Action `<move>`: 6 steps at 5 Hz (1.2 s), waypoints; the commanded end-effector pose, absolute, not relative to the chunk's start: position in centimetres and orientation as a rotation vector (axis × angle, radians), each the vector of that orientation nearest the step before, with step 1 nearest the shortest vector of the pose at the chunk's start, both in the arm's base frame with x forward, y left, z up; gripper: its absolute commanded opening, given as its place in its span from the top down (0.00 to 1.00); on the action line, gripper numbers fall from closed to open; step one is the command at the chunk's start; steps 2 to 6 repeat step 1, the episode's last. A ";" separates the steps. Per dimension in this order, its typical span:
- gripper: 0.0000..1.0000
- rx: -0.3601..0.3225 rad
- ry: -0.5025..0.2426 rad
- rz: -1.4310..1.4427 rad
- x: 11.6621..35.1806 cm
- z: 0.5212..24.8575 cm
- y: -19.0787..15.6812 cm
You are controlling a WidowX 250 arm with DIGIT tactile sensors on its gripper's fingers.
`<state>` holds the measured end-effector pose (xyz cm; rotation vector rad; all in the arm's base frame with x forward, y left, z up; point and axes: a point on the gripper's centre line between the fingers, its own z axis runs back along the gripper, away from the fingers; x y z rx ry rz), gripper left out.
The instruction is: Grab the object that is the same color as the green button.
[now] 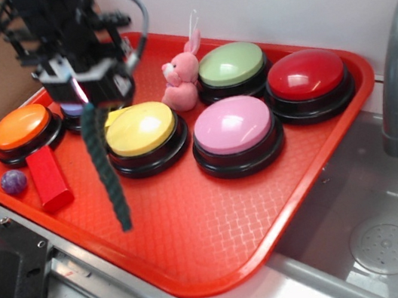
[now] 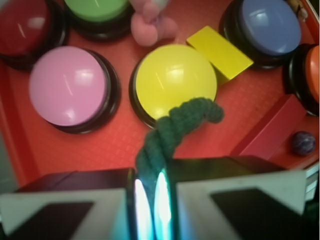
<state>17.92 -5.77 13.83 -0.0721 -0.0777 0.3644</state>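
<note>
While the claw (image 1: 88, 100) is seen at the upper left of the exterior view, its jaws are clamped on the top end of the rope (image 1: 104, 168), which hangs from it down toward the left of centre. The rope's lower end is seen over the bare floor of the red tray (image 1: 197, 226), below and a little left of the yellow button (image 1: 140, 128); whether it touches the tray cannot be told. In the wrist view the claw (image 2: 149, 200) fills the bottom edge, and the rope (image 2: 172, 131) is pinched between the two closely set fingers (image 2: 141, 202), curling up across the lower rim of the yellow button (image 2: 175, 80).

The green button (image 1: 231, 64) is found at the upper middle of the exterior view, well apart from the rope, with a pink plush rabbit (image 1: 181, 79) just to its left. A pink button (image 1: 233, 125) and a red button (image 1: 307, 74) are seen to the right, an orange button (image 1: 21, 127) at the far left. A red block (image 1: 49, 177) and a small purple ball (image 1: 13, 181) lie below the orange button.
</note>
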 end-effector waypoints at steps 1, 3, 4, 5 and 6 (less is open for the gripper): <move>1.00 -0.110 -0.212 0.395 18.7 17.1 -5.4; 1.00 -0.110 -0.212 0.395 18.7 17.1 -5.4; 1.00 -0.110 -0.212 0.395 18.7 17.1 -5.4; 1.00 -0.110 -0.212 0.395 18.7 17.1 -5.4; 1.00 -0.110 -0.212 0.395 18.7 17.1 -5.4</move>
